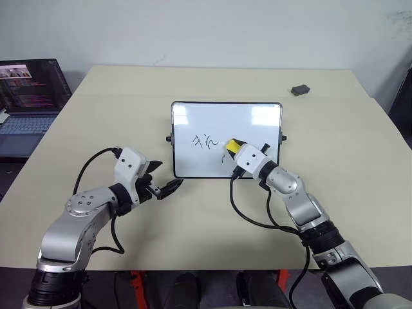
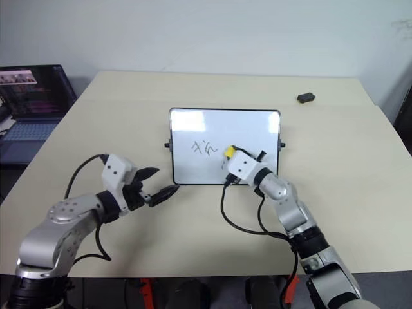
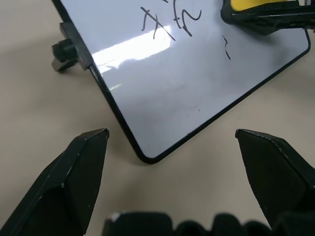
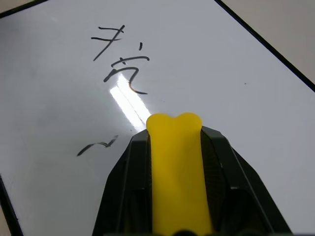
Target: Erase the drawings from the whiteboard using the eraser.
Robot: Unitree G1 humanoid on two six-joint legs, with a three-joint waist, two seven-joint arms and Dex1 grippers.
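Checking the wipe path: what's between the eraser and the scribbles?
Only bare glossy whiteboard separates the eraser from the scribbles, per the right wrist view.

- Whiteboard (image 1: 219, 132): glossy white surface reflecting the light, thin black frame.
- Eraser (image 4: 178, 172): smooth bright yellow, plastic-looking.
- Table (image 1: 193, 84): matt beige, smooth top.
- Fingers (image 3: 69, 187): matt black plastic.

whiteboard (image 1: 226, 138): glossy white, black-framed, standing before me.
drawings (image 1: 206, 141): black squiggles left of centre on it.
eraser (image 4: 177, 167): yellow, beside those squiggles.
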